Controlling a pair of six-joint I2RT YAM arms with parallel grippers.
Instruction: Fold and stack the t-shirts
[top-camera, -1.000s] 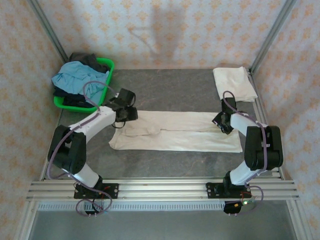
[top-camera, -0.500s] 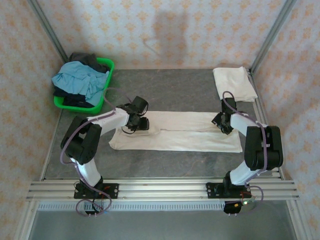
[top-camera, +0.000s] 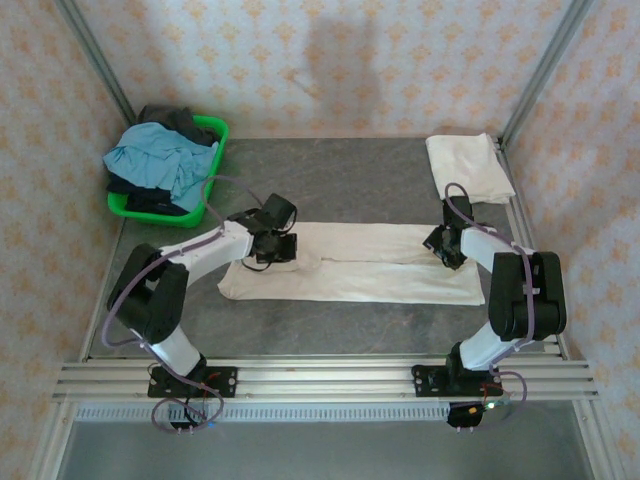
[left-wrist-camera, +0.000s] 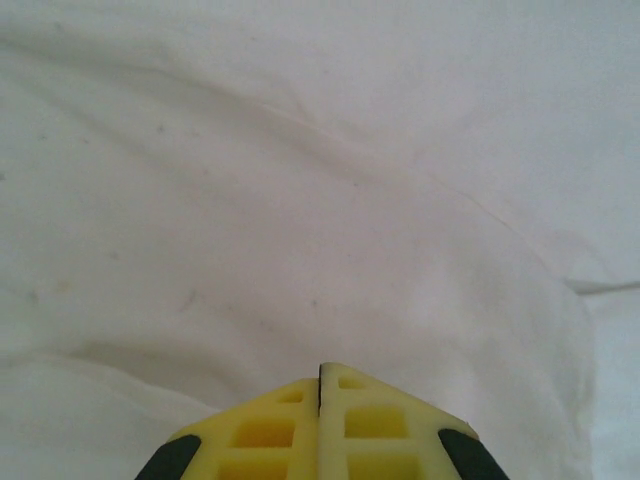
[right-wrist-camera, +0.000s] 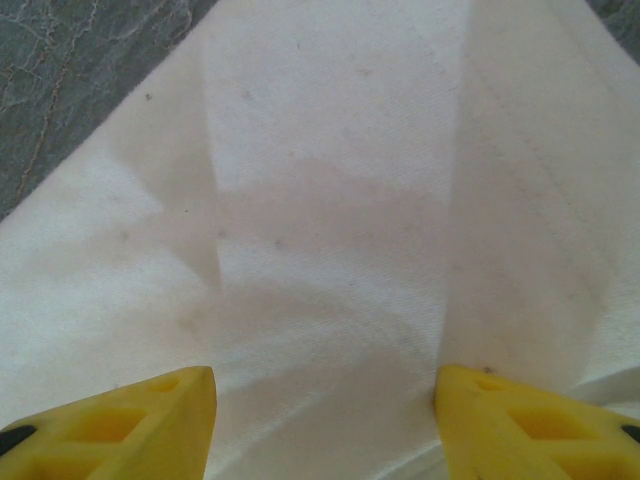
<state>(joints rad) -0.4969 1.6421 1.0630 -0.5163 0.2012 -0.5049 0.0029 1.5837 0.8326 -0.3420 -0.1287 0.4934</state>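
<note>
A pair of cream trousers lies on the grey table as a long strip folded lengthwise. My left gripper (top-camera: 278, 248) hangs over the strip's left part. In the left wrist view the left gripper (left-wrist-camera: 320, 368) has its yellow fingers pressed together just above the cloth (left-wrist-camera: 300, 200), with no fabric seen between them. My right gripper (top-camera: 440, 245) sits at the strip's right end. In the right wrist view the right gripper (right-wrist-camera: 322, 380) stands open, its fingertips (right-wrist-camera: 185, 395) resting wide apart on the cloth (right-wrist-camera: 340, 200). A second, folded garment (top-camera: 468, 166) lies at the back right.
A green basket (top-camera: 216, 132) at the back left holds a light blue garment (top-camera: 155, 155) and a dark garment (top-camera: 175, 118). Metal frame posts stand at the back corners, and an aluminium rail (top-camera: 320, 378) runs along the near edge.
My left gripper moved right from the strip's left edge onto the cloth and its jaws closed. The right arm has not moved.
</note>
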